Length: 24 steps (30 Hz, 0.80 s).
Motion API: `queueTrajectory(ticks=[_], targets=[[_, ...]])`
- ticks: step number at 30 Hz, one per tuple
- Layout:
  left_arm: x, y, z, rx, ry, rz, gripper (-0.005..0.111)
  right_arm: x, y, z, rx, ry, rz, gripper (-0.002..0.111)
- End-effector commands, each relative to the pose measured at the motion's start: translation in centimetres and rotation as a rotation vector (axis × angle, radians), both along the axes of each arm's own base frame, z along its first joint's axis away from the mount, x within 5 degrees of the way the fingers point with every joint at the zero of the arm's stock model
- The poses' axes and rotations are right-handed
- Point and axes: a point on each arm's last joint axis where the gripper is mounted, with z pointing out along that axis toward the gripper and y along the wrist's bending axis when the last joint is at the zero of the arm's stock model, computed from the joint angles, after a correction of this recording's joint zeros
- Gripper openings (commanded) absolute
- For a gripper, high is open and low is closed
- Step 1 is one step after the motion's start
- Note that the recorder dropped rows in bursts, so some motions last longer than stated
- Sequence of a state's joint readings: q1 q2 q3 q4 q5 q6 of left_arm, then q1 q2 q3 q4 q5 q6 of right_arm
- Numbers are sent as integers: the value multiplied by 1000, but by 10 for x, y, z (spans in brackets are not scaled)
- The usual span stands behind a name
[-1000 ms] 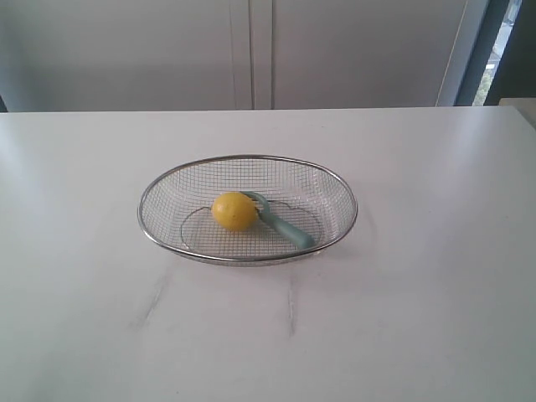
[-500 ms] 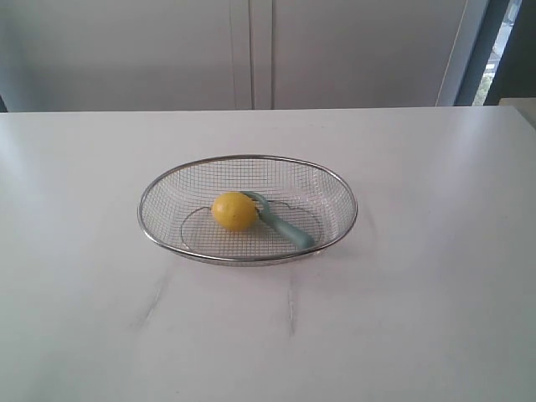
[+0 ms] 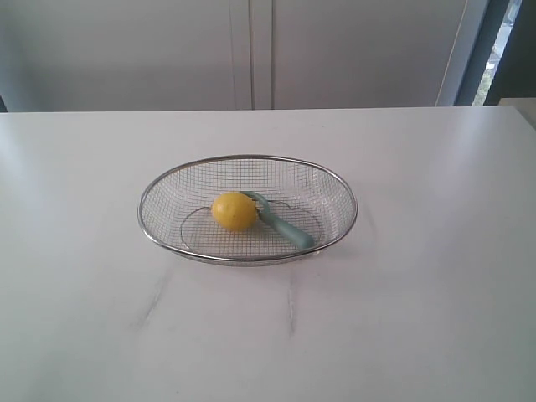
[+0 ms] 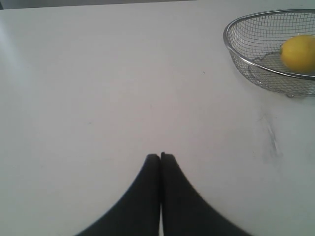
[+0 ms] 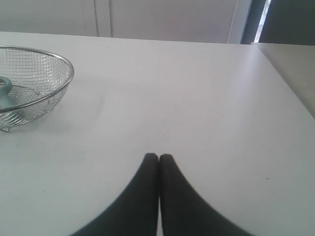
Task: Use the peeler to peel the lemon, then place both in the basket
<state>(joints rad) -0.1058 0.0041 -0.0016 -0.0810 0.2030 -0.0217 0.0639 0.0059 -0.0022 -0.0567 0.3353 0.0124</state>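
While both arms hang back off the basket, the scene holds as follows.

Basket [image 3: 248, 157]: oval wire mesh, mid-table [image 3: 419, 318], upright, nothing gripping it.

Lemon [image 3: 234, 210]: on the basket floor, left of centre, skin yellow all round as far as shows; no peeled strip visible. Whether peeling is done or not begun cannot be told from these views.

Peeler [image 3: 280, 221]: inside the basket, hooked head against the lemon's right side, teal handle running out toward the near right wall.

Left gripper [image 4: 160, 156]: fingers pressed together, empty, above bare table, well apart from the basket, lemon in sight at the edge of its view.

Right gripper [image 5: 158, 157]: fingers pressed together, empty, above bare table on the basket's other side; the peeler's hooked head and handle show from there.

Handling note, as judgement: if peeling is yet to come, each tool suits the arm nearer it, left for the lemon, right for the peeler. Jaws must be parted before descent. Take the peeler by the free handle end, clear of the lemon, so the fruit is not nudged and sent rolling. Come down over the rim, not through it; the mesh is light and may slide if struck. Grip the lemon across its middle, firmly, since the smooth skin could slip.
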Motion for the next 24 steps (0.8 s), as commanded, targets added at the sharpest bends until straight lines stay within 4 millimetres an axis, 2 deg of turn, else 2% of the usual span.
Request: queueTrajectory(ticks=[1, 24], targets=[[0, 0, 0, 1, -3, -7, 0, 0, -2, 0, -11, -8, -33, 0], [0, 0, 0, 1, -3, -7, 0, 0, -2, 0, 25, -3, -51, 0]])
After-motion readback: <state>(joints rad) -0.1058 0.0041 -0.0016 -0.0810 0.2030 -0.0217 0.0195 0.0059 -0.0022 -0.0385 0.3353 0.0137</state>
